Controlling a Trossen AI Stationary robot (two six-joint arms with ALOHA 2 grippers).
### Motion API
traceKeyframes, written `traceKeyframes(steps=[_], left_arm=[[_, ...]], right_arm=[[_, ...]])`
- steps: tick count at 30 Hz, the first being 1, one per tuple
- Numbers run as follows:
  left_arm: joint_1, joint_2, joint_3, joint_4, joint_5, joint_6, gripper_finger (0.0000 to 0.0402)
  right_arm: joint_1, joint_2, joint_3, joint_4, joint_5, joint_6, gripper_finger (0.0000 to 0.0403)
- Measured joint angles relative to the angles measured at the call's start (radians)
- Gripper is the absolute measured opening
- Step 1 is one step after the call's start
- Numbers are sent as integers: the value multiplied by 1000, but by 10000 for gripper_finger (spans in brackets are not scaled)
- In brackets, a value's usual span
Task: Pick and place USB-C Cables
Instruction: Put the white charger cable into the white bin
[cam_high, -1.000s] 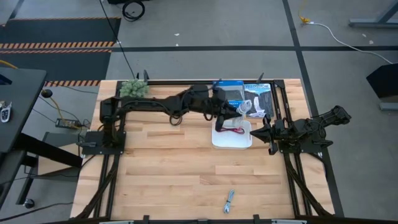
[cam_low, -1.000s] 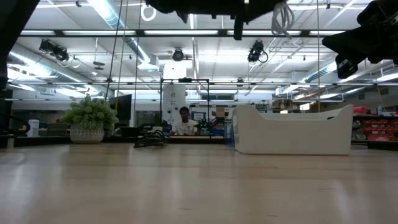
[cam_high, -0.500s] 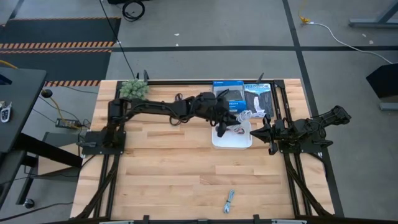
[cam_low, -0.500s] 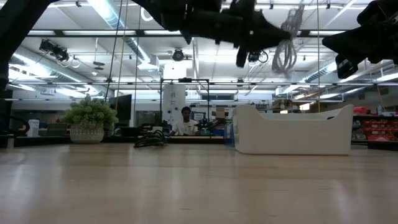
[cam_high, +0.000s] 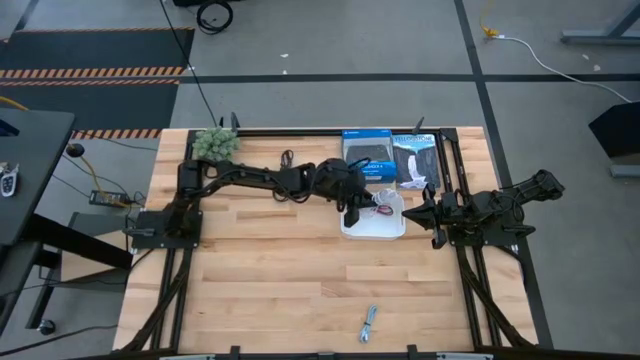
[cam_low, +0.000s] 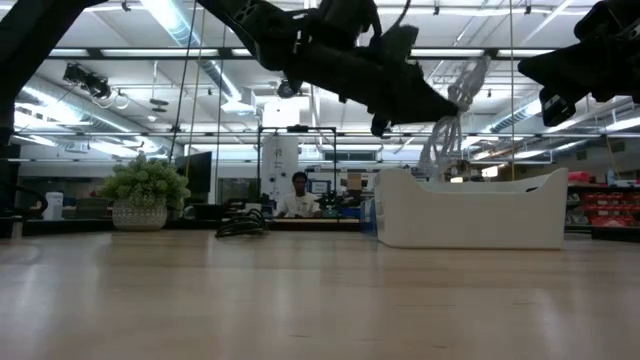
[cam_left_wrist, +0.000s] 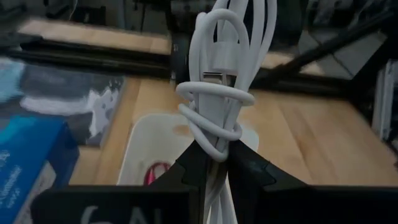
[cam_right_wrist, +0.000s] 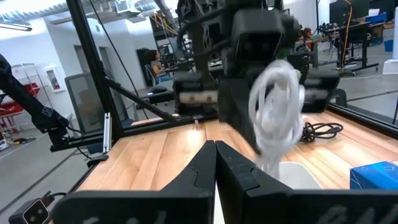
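Note:
My left gripper (cam_high: 368, 199) (cam_left_wrist: 211, 158) hangs over the white tray (cam_high: 358, 228) (cam_low: 500, 215), shut on the white USB-C cable (cam_left_wrist: 219, 74) (cam_low: 447, 125). A red cable (cam_high: 384, 212) (cam_left_wrist: 155, 174) lies inside the tray. The grey-silver cable (cam_high: 369, 323) lies on the wood near the table's near edge. A black cable (cam_low: 240, 226) (cam_right_wrist: 320, 129) rests on the table toward the far side. My right gripper (cam_high: 410, 212) (cam_right_wrist: 215, 152) waits shut just right of the tray. My left gripper pinches the white cable bundle between its two fingers just below the wrapped turns at its middle (cam_left_wrist: 210, 142). The fingers slant down from the table's left. The bundle is lifted, and its lower loops (cam_low: 432, 158) dip behind the tray's rim.
A blue box (cam_high: 367, 152) and a black box (cam_high: 416, 160) lie just beyond the tray at the far edge. A fuzzy green clump (cam_high: 215, 143) sits at the far left corner. A person (cam_low: 296, 195) sits in the room behind. Bare wood spreads across the near half.
My left gripper has come down and toward the near edge, from over the boxes to over the tray, tipping its fingers downward. The white cable has dropped with it, from high above the tray until its lower loops reach the rim.

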Motion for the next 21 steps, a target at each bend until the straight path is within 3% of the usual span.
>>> traceKeyframes(steps=[14,21], left_arm=[[-50,50,0,-100,-127,21,50],[-51,54,0,-191,-132,21,50]], right_arm=[[0,0,0,2,0,0,14],[0,0,0,2,0,0,14]])
